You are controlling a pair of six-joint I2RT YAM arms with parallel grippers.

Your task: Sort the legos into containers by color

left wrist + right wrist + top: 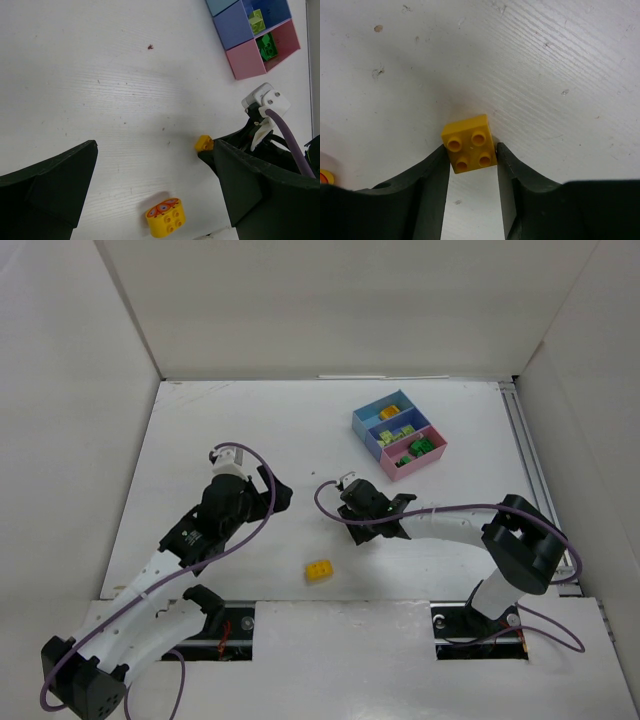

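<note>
The top view hides the orange lego (469, 143) between the right jaws.

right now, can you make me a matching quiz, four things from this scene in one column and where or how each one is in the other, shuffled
Things:
1. green bricks
2. square orange-yellow brick
3. rounded yellow brick
4. left gripper

Place or state:
a. open, holding nothing
b. lying free on the table, no gripper at it
c. in the pink tray
d. between the fingers of the right gripper

Pairs: 1-c, 2-d, 3-b, 4-a
</note>
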